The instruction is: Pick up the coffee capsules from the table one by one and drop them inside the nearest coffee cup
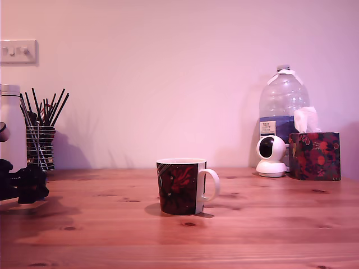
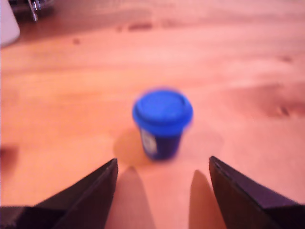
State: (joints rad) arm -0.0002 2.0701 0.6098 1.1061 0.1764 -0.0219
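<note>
Exterior view: reddish-brown pine wood bench [image 1: 269, 235] with grain and dark knots. Dark mug with red floral pattern, white rim and white handle [image 1: 182, 186] stands upright near the bench's middle, handle toward the exterior view's right. At the exterior view's far left edge, a black arm part [image 1: 25, 184] sits low over the bench; fingers not readable here. Behind it a tall white bottle [image 1: 11, 126] and a striped holder of black sticks [image 1: 41, 143]. Far right of this view, against the wall: large clear plastic water bottle [image 1: 281, 115], small white round camera [image 1: 271, 156] in front of it, dark floral tissue box [image 1: 314, 155] just beside. White wall switch [image 1: 18, 51] upper left. No capsule seen in this view.

Wrist view: 1 tiny bright-blue cup-shaped coffee capsule [image 2: 162, 123] stands on the bench, wide end up, blurred. The 2 dark fingers [image 2: 90, 198] are spread wide apart, gripper [image 2: 163, 164] holding nothing; the capsule sits just ahead of the gap, centred, touching neither finger. Mug not in this view.
</note>
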